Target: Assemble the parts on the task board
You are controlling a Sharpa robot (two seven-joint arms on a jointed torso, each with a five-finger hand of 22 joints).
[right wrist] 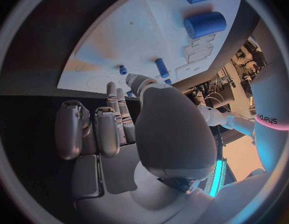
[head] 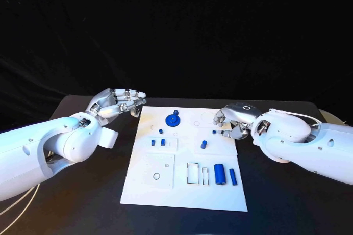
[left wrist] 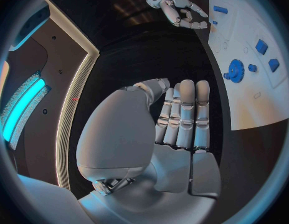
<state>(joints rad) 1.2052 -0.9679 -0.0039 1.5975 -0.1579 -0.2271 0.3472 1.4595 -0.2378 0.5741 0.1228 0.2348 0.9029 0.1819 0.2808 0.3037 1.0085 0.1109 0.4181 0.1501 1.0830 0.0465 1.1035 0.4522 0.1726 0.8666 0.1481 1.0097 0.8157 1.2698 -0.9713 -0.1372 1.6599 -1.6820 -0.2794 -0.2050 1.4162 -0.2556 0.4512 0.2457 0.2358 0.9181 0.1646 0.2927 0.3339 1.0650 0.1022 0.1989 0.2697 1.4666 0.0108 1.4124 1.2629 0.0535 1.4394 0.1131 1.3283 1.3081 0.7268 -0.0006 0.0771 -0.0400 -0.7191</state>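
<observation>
Fingers curling inward on nothing, the left hand (head: 118,103) is hovering at the task board's (head: 166,191) upper left corner; the right hand (head: 234,122), fingers likewise bent and holding nothing, is hanging over its upper right edge. Blue parts (head: 219,173) are lying mid-frame on the board.

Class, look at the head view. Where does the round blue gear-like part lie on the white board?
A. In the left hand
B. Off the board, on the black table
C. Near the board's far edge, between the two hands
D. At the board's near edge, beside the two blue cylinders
C: the gear lies on the board near its far edge, between the left hand and right hand, far from the cylinders.
</observation>
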